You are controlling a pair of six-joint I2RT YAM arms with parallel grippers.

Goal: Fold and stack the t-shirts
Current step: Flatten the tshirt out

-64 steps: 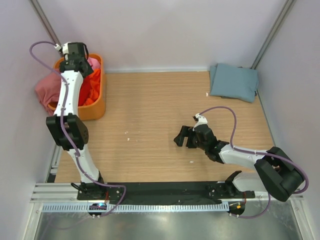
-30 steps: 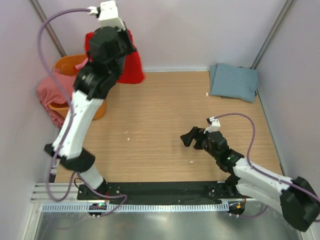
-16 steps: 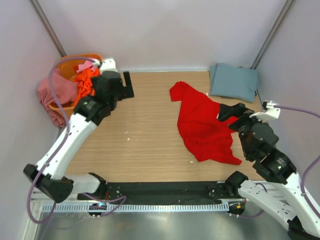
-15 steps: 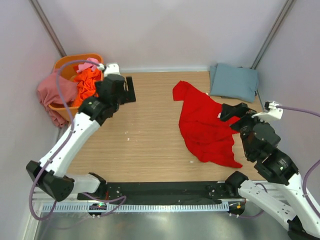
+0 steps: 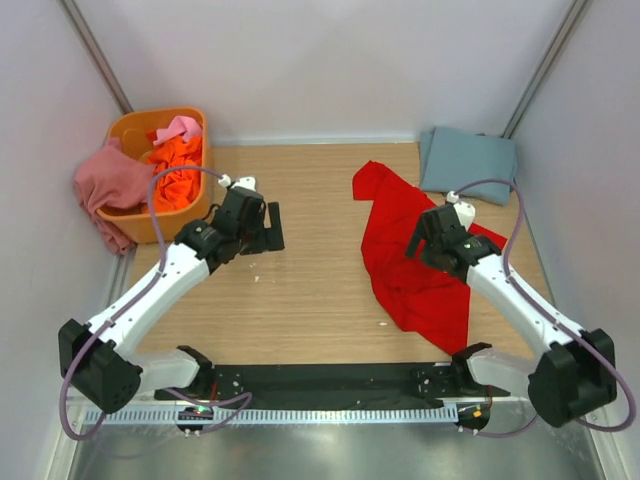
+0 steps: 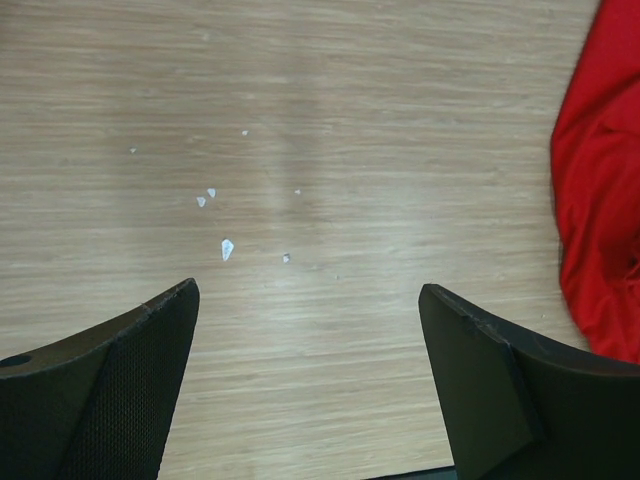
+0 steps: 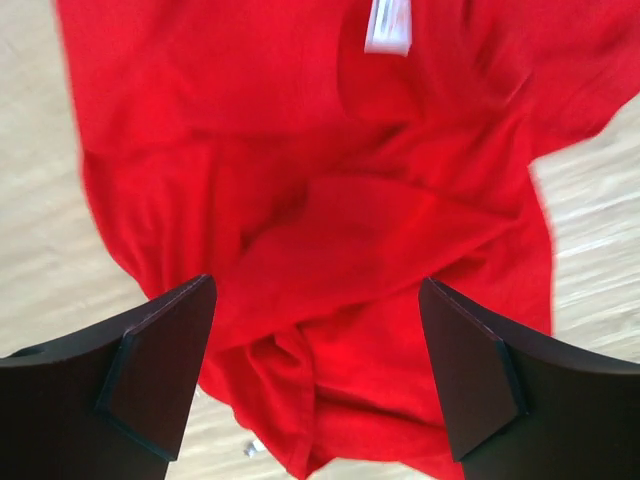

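A bright red t-shirt (image 5: 415,270) lies crumpled on the right half of the wooden table. It fills the right wrist view (image 7: 330,230), its white label (image 7: 388,25) at the top, and its edge shows in the left wrist view (image 6: 600,190). My right gripper (image 5: 425,240) hovers over it, open and empty. My left gripper (image 5: 270,228) is open and empty above bare wood left of centre. A folded grey-blue t-shirt (image 5: 467,163) lies at the far right corner. Orange (image 5: 175,172), pink (image 5: 178,128) and dusty rose (image 5: 110,185) shirts sit in and over the tub.
A rigid orange plastic tub (image 5: 150,215) stands at the far left corner. Small white flecks (image 6: 226,248) lie on the wood under my left gripper. Metal frame posts and pale walls close in the table.
The left arm lifted the red t-shirt from the tub, dropped it on the right half, then swung down to table centre-left. The right arm rose over the shirt.
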